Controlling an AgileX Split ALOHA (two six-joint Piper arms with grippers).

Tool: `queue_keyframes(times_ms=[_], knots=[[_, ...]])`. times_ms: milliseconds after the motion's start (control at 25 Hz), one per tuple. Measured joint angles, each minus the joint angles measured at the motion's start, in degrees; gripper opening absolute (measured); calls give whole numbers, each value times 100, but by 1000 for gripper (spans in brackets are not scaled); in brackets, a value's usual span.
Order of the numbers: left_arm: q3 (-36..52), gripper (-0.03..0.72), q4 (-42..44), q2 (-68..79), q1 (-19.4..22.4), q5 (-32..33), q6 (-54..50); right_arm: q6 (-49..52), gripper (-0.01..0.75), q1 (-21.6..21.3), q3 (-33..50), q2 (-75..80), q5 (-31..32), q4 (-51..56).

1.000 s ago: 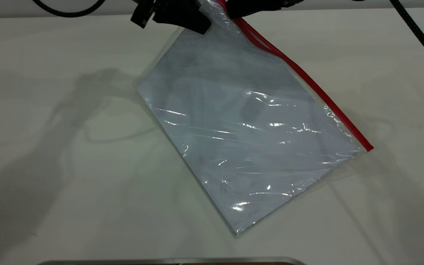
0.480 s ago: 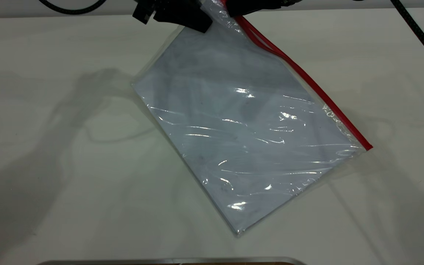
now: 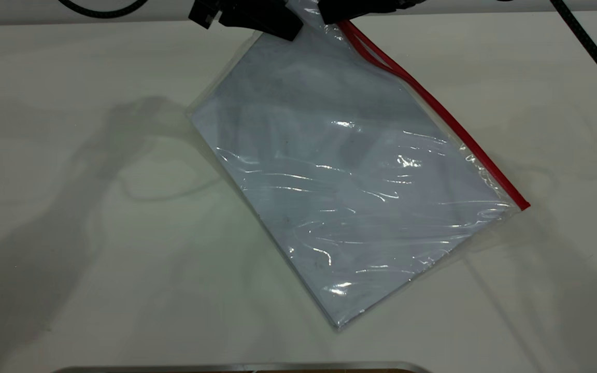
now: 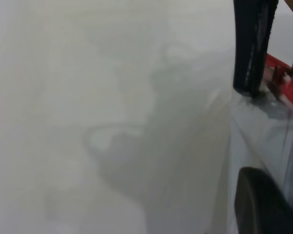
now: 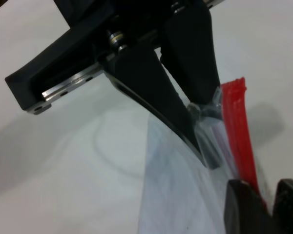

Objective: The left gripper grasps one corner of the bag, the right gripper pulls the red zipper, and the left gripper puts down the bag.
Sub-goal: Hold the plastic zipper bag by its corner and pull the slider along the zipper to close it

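Note:
The bag (image 3: 340, 171) is a clear pouch with a white sheet inside. It lies slantwise on the white table with its far corner lifted. The red zipper (image 3: 449, 122) runs along its right edge and is split open near the top. My left gripper (image 3: 290, 30) is shut on the clear corner (image 5: 205, 109) beside the strip's tip, as the right wrist view shows (image 5: 204, 124). My right gripper (image 3: 337, 18) is part open around the red zipper (image 5: 241, 141) just below that corner, with its jaws either side of the strip (image 5: 271, 202). The slider tab is hidden.
The white table (image 3: 70, 259) surrounds the bag. A black cable (image 3: 591, 49) crosses the far right corner. A metal edge (image 3: 241, 367) lies along the near side. Arm shadows fall to the left of the bag.
The bag has swung slightly to the right, its lower right corner shifting a little. The split part of the red zipper reaches slightly farther down. The left gripper keeps its hold at the top.

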Motion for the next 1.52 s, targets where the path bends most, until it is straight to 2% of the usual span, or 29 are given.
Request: queue_keyframes(times_ms=[120,200,1000,1520], knots=[[0,51,0,0,0,13,0,-5,51,0,0,0,1,-53],[0,52,0,0,0,13,0,-12,35,0,-5,0,1,-132],[0,52,-21,6,-95,-49,-175,955,41,-131,-67,-11,62,-1399],[0,52,-8,89,-17,-195,-334,990,119,-142,-102,230,-87,-1586]])
